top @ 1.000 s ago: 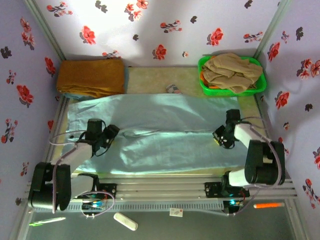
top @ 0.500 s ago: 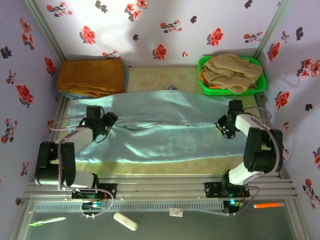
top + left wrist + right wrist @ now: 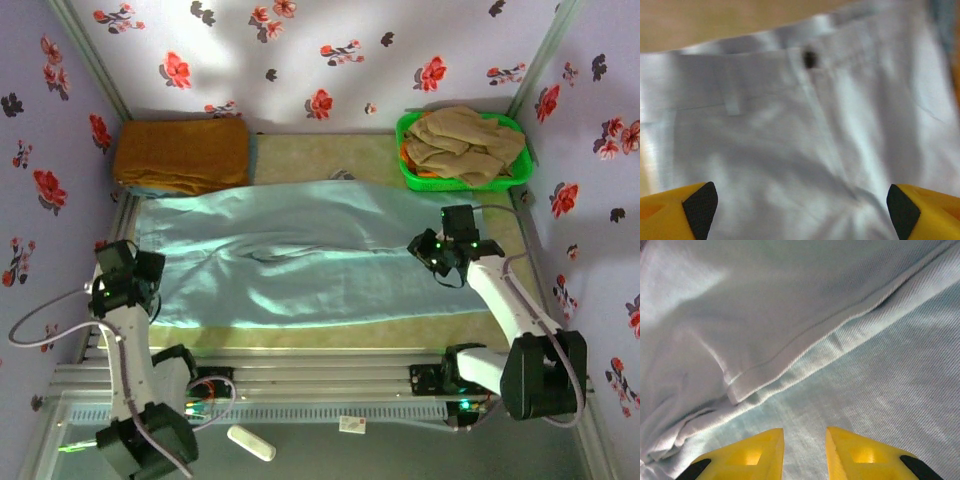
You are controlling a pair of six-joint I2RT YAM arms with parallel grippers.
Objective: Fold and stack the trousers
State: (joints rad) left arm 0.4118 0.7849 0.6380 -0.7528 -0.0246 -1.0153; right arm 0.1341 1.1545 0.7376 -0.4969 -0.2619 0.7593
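Floral-walled surface (image 3: 300,155) holds your trousers (image 3: 300,260) flat for folding; left claw (image 3: 802,209) gapes, right claw (image 3: 804,437) barely apart, both empty

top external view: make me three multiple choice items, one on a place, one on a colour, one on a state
1. Where does the green basket stand?
A. far right corner
B. far left corner
C. between the arm bases

2. What colour is the folded cloth at the far left?
A. red
B. mustard-brown
C. black

3. How is the left gripper by the trousers?
A. shut on the trousers
B. shut on the basket
C. open, holding nothing

Answers: 1 A, it sits at the back by the right wall. 2 B, it shows mustard-brown beside the pale aqua trousers. 3 C, its jaws stand wide apart with nothing between them.
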